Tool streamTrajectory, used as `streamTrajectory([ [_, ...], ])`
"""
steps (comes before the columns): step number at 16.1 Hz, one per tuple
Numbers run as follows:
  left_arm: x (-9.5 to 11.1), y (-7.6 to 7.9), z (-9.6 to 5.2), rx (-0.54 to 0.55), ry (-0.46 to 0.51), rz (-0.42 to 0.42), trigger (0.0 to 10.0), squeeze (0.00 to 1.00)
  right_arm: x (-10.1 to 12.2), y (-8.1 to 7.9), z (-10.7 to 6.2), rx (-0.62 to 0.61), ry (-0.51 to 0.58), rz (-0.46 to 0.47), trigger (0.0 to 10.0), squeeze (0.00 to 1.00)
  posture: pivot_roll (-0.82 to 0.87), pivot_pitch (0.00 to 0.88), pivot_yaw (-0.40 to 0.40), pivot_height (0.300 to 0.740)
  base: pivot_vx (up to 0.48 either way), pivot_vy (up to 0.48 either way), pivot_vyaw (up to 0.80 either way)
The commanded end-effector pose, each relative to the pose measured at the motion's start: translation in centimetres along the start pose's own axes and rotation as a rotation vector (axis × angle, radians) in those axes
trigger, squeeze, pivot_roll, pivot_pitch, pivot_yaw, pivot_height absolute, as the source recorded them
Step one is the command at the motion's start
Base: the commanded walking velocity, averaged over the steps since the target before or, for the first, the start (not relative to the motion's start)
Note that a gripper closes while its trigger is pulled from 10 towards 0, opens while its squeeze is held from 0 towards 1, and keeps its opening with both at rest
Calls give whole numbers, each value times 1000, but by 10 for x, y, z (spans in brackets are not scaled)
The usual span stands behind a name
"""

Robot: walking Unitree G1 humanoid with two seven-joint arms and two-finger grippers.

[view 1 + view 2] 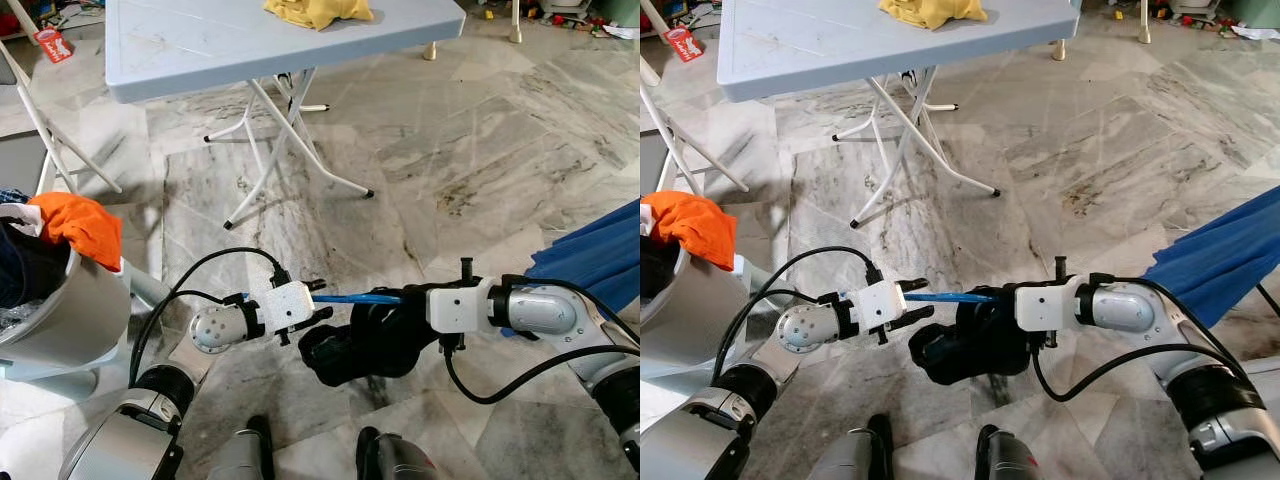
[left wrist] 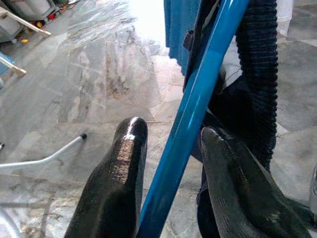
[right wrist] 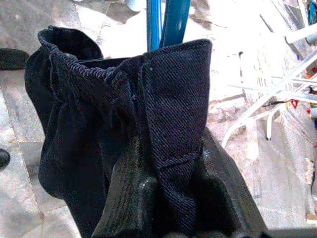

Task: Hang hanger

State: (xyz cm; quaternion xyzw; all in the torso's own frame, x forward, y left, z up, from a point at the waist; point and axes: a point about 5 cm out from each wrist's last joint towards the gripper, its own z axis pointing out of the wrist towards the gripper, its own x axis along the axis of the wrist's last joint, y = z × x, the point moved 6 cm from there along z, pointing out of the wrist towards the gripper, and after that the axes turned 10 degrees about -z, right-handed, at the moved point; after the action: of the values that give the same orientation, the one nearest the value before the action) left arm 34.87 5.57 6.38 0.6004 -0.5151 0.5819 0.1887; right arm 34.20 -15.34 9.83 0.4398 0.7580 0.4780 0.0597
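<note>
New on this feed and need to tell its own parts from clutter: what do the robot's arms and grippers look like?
Both arms are silver metal tubes with black joints. The left arm ends in a white block, the left gripper, with two long black fingers. The right gripper has a matching white block. Black cables loop over each forearm.

left claw clamped, right claw clamped, arms facing

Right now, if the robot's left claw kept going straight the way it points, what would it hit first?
Most likely the dark garment held by the right gripper. The left gripper points along the blue hanger between its fingers, straight toward that cloth, though depth is hard to judge.
</note>
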Motion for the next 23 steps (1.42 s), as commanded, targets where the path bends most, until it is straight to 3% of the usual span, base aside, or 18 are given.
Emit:
streamTrajectory([
  [1, -3, 1, -1, -10, -12, -13, 0, 0, 6, -2, 1, 9, 20, -23, 10000, 0, -134, 244, -11, 740, 0, 0, 0],
  [16, -13, 14, -1, -87, -69, -40, 0, 0, 10, 0, 4, -2, 28, -24, 10000, 0, -134, 247, -13, 740, 0, 0, 0],
  [21, -14, 2, -1, -6, -70, -56, 0, 0, 10, 4, 3, -18, 29, -27, 10000, 0, -133, 245, -17, 740, 0, 0, 0],
  [22, -15, 1, -2, 6, -71, -63, 0, 0, 11, 6, 4, -24, 36, -23, 10000, 290, -133, 246, -17, 740, 0, 0, 0],
  [23, -16, -3, -2, 39, -72, -71, 0, 0, 12, 8, 4, -33, 39, -24, 10000, 1000, -132, 246, -17, 740, 0, 0, 0],
])
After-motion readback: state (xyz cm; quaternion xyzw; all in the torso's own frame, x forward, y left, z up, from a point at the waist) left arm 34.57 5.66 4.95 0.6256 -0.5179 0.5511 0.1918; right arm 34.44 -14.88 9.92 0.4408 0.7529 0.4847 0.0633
